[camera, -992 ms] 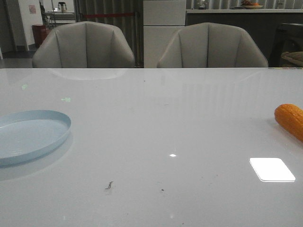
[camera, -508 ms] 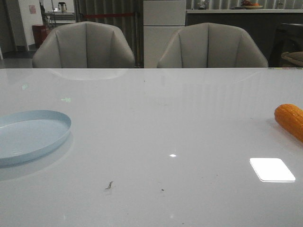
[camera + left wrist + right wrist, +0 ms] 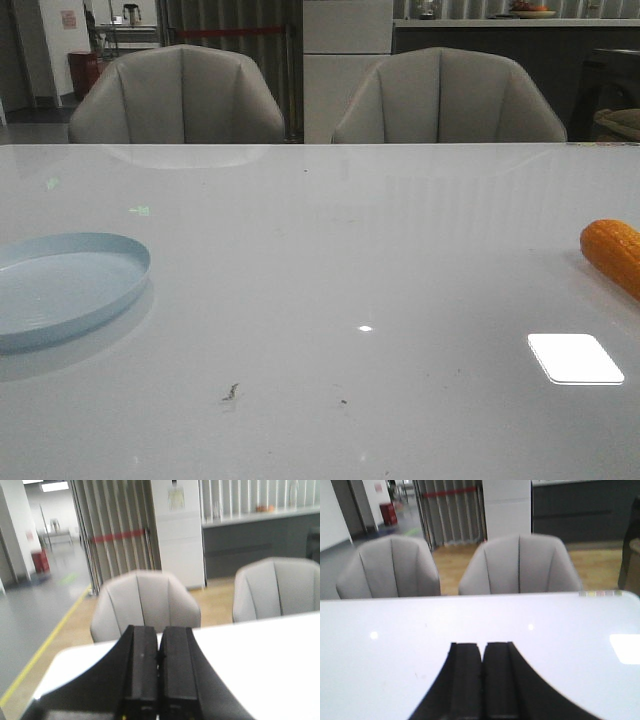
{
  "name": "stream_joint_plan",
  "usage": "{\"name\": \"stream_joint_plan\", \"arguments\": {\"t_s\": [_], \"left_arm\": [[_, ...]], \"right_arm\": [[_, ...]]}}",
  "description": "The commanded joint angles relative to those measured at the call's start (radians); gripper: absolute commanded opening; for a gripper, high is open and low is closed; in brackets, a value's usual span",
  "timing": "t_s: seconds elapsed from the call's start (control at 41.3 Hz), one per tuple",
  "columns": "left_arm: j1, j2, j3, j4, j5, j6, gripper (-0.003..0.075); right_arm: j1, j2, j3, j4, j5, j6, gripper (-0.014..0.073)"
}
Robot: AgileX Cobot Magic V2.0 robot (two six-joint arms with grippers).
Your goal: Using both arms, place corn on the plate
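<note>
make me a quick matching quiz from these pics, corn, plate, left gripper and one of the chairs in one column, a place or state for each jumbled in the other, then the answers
Column 1
1. corn
2. plate
3. left gripper
4. left grey chair

Column 2
A. behind the table's far edge
B. fingers pressed together, holding nothing
C. lying at the table's right edge, partly out of the front view
D. empty, on the table's left side

Pairs: 1-C, 2-D, 3-B, 4-A

One corn (image 3: 613, 255), one plate (image 3: 70, 285), two chairs (image 3: 178, 96).
</note>
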Motion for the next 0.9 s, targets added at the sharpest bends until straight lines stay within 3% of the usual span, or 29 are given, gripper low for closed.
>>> {"name": "stream_joint_plan", "arguments": {"t_s": [0.0, 0.169, 0.266, 0.339, 0.436, 0.508, 0.605, 0.871], "left_arm": [[-0.008, 0.082, -0.033, -0.010, -0.051, -0.009, 0.0094], [-0.008, 0.196, -0.033, -0.011, 0.016, -0.009, 0.0097], [-0.008, 0.231, -0.033, -0.011, 0.056, -0.009, 0.0115], [-0.008, 0.251, -0.033, -0.019, 0.079, -0.009, 0.0166], [-0.008, 0.270, -0.033, -0.055, 0.091, -0.009, 0.0279], [-0.008, 0.286, -0.033, -0.110, 0.101, -0.009, 0.0369], [-0.008, 0.314, -0.033, -0.211, 0.109, -0.009, 0.0419], [0.118, 0.496, -0.135, -0.264, 0.189, -0.018, 0.0421]], "right_arm": [[0.002, 0.084, -0.030, -0.009, -0.027, 0.002, 0.0038], [0.002, 0.191, -0.030, -0.004, 0.004, 0.002, 0.0046], [0.002, 0.226, -0.030, -0.003, 0.004, 0.002, 0.0110], [0.002, 0.239, -0.030, -0.003, 0.004, 0.002, 0.0197], [0.002, 0.250, -0.030, -0.003, 0.004, 0.002, 0.0345], [0.002, 0.256, -0.030, -0.003, 0.005, 0.002, 0.0410], [0.002, 0.261, -0.030, -0.003, 0.010, 0.002, 0.0408], [0.002, 0.261, -0.030, 0.000, 0.027, 0.002, 0.0408]]}}
